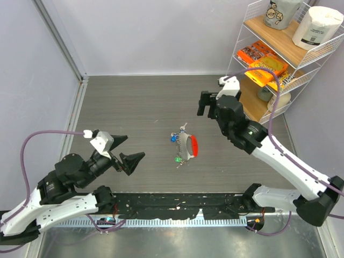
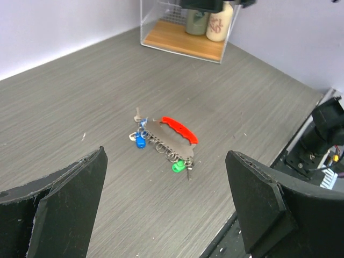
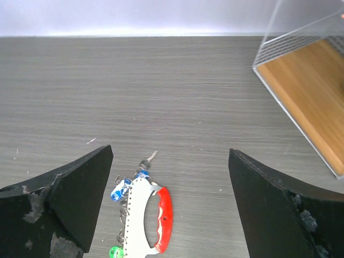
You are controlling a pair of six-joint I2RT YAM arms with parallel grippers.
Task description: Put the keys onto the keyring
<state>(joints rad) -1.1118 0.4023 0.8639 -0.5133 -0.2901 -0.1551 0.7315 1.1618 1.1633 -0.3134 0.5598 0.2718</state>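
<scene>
The keyring (image 1: 189,146) lies flat in the middle of the table, a silvery curved plate with a red grip and a row of small rings along one edge. A blue key (image 1: 173,137) and a green key (image 1: 177,159) lie at its ringed edge; whether they hang on the rings I cannot tell. My left gripper (image 1: 135,146) is open, to the left of the keyring and apart from it. My right gripper (image 1: 206,113) hovers open behind and right of it. The left wrist view shows the keyring (image 2: 171,141), blue key (image 2: 140,141) and green key (image 2: 177,166) beyond the open gripper (image 2: 165,152). In the right wrist view the keyring (image 3: 144,215) lies below the open gripper (image 3: 170,149).
A white wire shelf (image 1: 279,59) with wooden boards stands at the back right, holding snack packs, a paper roll and a bag. A wall runs along the left side. A black rail (image 1: 177,207) lines the near edge.
</scene>
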